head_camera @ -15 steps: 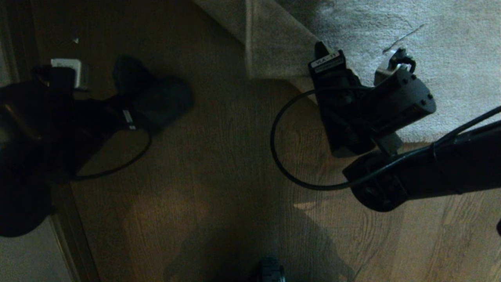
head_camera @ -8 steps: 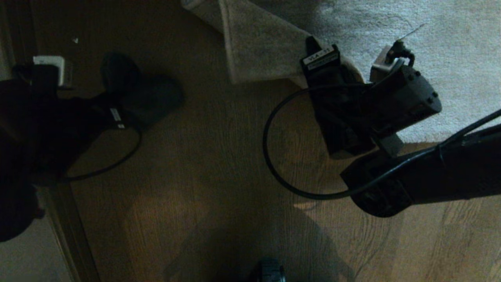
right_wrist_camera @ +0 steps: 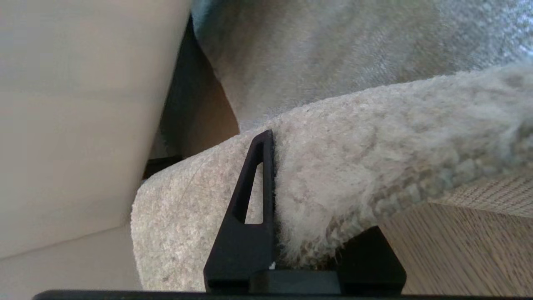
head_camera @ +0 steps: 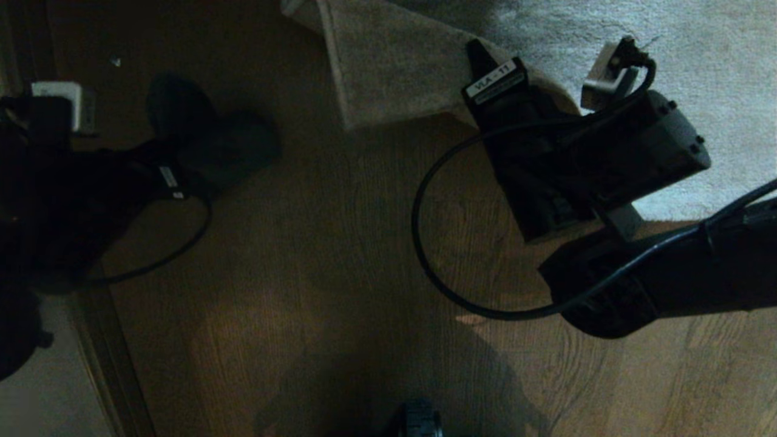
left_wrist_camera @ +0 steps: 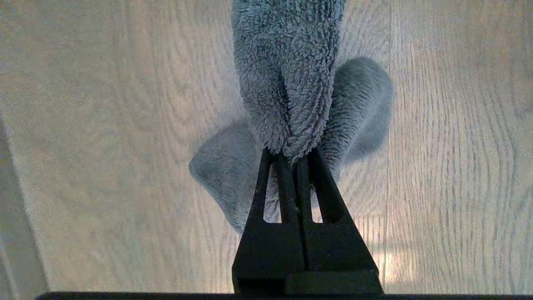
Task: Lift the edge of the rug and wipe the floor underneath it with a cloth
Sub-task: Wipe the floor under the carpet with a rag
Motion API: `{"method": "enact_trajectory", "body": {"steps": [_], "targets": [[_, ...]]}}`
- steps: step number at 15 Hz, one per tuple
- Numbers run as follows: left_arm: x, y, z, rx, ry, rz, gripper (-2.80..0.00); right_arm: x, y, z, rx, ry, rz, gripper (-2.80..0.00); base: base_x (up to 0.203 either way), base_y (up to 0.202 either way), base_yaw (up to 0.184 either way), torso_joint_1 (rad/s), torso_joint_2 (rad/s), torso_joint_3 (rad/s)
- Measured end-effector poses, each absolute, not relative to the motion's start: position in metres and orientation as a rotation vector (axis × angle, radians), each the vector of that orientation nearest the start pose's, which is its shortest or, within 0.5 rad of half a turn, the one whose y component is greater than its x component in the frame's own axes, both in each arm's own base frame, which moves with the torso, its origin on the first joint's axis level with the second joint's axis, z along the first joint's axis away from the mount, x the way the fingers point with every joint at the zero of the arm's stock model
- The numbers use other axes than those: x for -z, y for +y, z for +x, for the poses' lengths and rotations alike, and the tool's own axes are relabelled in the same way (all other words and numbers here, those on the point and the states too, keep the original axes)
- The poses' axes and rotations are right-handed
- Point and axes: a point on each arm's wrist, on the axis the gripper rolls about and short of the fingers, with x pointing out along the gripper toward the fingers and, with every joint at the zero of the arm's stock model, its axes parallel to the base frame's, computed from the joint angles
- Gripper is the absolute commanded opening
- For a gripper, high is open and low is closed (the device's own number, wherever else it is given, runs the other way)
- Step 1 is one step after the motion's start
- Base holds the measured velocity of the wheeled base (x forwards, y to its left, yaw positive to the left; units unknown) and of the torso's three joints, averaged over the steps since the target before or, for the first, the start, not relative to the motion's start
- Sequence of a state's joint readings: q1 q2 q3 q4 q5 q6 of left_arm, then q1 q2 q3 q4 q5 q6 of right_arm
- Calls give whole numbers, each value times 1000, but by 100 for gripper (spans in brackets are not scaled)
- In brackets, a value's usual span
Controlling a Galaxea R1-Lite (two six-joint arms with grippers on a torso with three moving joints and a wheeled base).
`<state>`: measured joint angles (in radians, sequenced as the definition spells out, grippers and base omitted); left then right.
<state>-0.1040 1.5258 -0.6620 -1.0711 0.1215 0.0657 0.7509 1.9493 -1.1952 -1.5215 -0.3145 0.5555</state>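
The rug [head_camera: 637, 115] is the largest thing in view, and it is judged to be heavy as a whole yet limp at its border: the pile is thick and soft, the backing woven and pliant, so a fold is formed where it is raised. Its border is clamped between the jaws of the right gripper [right_wrist_camera: 308, 196], which are closed on the thick edge; most of the rug lies beyond and to the outer side of those jaws. The hem is judged the proper place to take hold, since only there can the thickness be spanned, and some slipping of the pile through the jaws is to be expected if it is pulled hard.

The floor [head_camera: 315, 267] is smooth, hard plank, laid bare below and to the inner side of the right jaws, under the raised flap. Wide open boards are seen between the two arms, so room for a sweep is judged to be ample; a darker border strip and a pale surface lie behind the left arm, and the folded flap bounds the room ahead.

The cloth [left_wrist_camera: 287, 79] is small, light and fluffy, and is judged to drape and drag easily. It is pinched at a bunched fold by the tightly closed jaws of the left gripper [left_wrist_camera: 291, 156], and hangs beyond their tips, above the floor.
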Motion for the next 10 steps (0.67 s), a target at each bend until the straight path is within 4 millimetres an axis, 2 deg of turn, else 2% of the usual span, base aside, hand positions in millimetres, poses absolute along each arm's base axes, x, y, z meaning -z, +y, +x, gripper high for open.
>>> {"method": "enact_trajectory", "body": {"steps": [5,10], "targets": [[-226,-13,233,-57,-172,50,-280,-284,241,269,-597,-540,915,-280,0,0,0,0,0,0],[-226,-8,224,-73,-175,52,-280,-280,241,268,-596,-525,908,-280,0,0,0,0,0,0]]}}
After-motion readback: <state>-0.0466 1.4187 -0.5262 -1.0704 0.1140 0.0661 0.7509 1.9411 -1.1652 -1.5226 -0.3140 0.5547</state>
